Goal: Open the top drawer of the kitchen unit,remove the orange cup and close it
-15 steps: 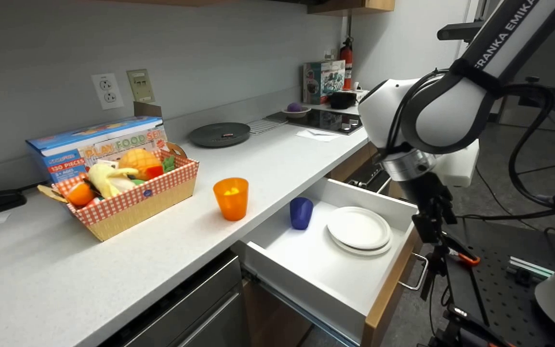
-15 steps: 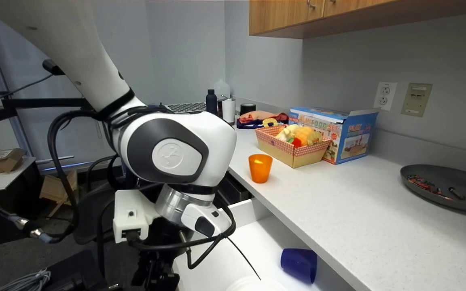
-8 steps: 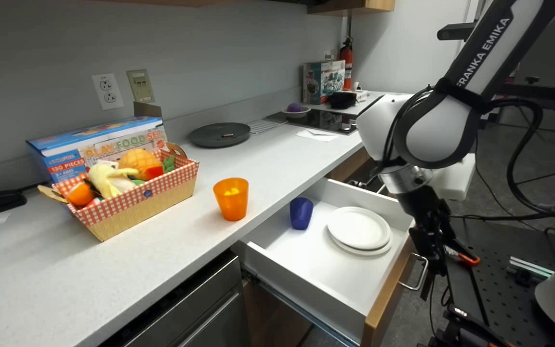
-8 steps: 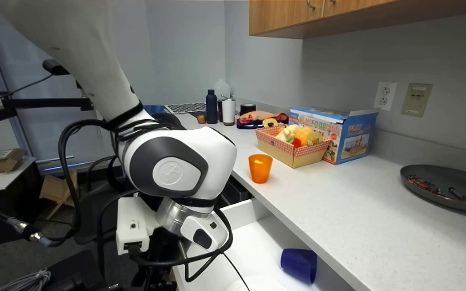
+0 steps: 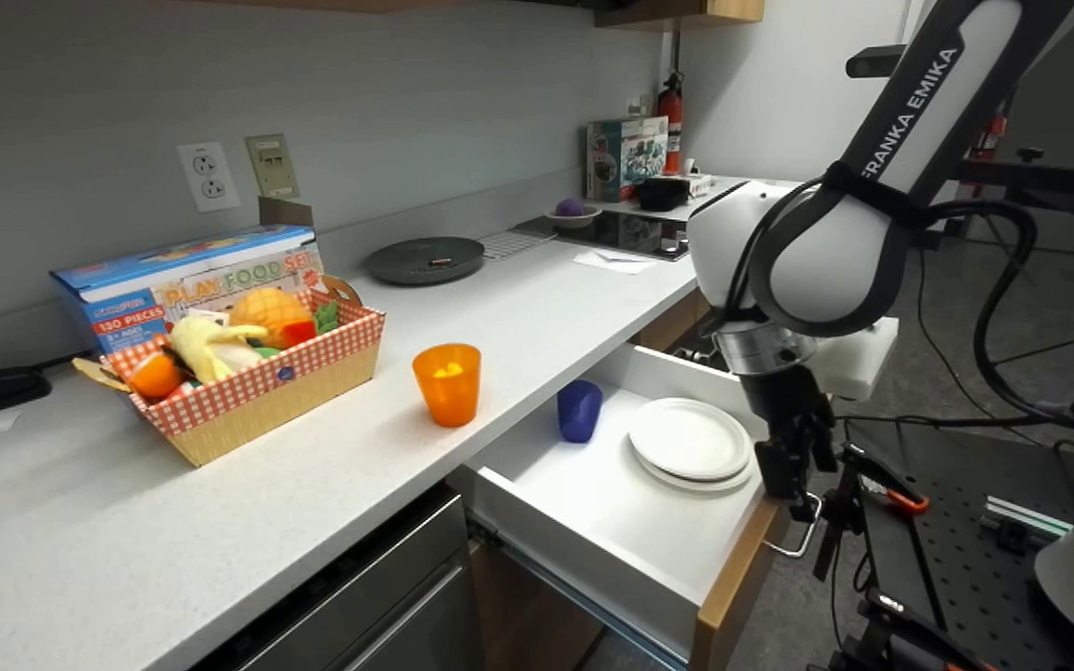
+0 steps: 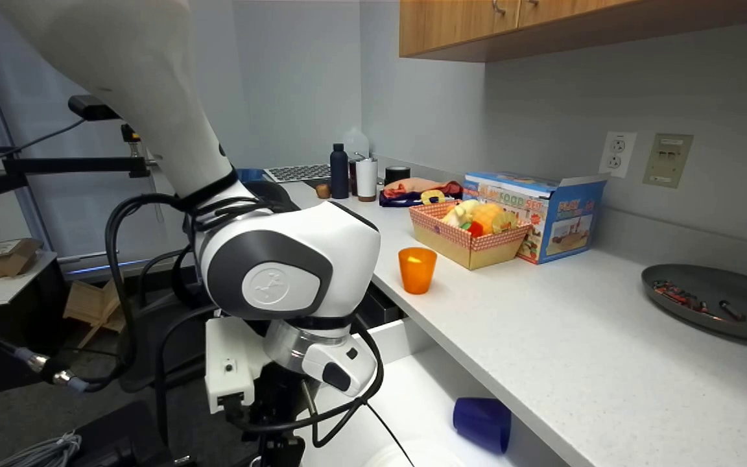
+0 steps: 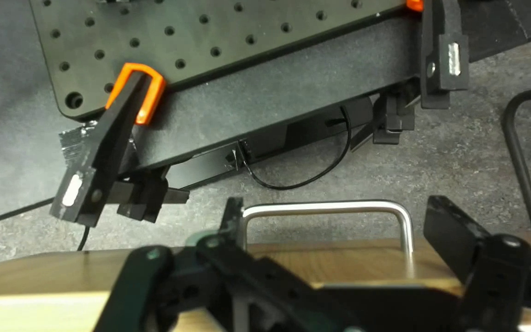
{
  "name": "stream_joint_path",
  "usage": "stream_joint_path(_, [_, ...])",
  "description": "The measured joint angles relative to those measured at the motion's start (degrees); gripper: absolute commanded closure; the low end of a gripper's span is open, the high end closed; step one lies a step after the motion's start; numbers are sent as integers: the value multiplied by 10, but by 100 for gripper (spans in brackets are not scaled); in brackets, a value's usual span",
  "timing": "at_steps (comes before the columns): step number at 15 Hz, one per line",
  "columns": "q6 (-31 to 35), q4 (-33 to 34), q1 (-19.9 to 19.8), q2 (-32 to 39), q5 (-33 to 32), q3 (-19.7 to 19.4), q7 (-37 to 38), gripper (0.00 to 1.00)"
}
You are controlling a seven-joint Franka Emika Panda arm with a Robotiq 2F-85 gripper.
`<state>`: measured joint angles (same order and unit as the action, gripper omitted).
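The top drawer (image 5: pixel 593 522) of the kitchen unit (image 5: pixel 332 457) stands pulled out, its brown front (image 5: pixel 728 596) facing the robot. Upright on the white worktop sits the orange cup (image 5: pixel 447 387), a yellow spot showing in it; it appears in both exterior views, well apart from the gripper. My gripper (image 7: pixel 334 207) is open, pointing down at the drawer front. In the wrist view the silver handle (image 7: pixel 321 208) lies between its spread fingers (image 7: pixel 452 230), unheld; the left finger overlaps the handle's left end, and I cannot tell whether they touch. The arm hides the gripper in an exterior view.
Inside the drawer lie a blue cup (image 5: pixel 580 412) and white plates (image 5: pixel 691 438). A basket of play food (image 5: pixel 285 391), a box (image 6: pixel 568 220) and a dark pan (image 5: pixel 425 261) rest on the worktop. Black clamps (image 7: pixel 109 147) grip the robot's base table (image 7: pixel 247 115) near the handle.
My arm has moved toward the drawer and lower, with the gripper now at the drawer front. The drawer, with the blue cup and plates, has slid slightly inward. The orange cup has not moved.
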<state>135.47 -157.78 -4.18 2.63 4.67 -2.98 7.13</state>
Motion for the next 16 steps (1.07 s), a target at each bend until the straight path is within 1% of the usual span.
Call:
stream_joint_path(5, [81,4,9,7,7,10,3,0])
stream_joint_path(8, [121,20,18,17,22,19,4,0])
stream_joint_path(12, [158,63,27,45,28,28,8,0])
stream_joint_path(16, [191,131,35,94,28,31,25,0])
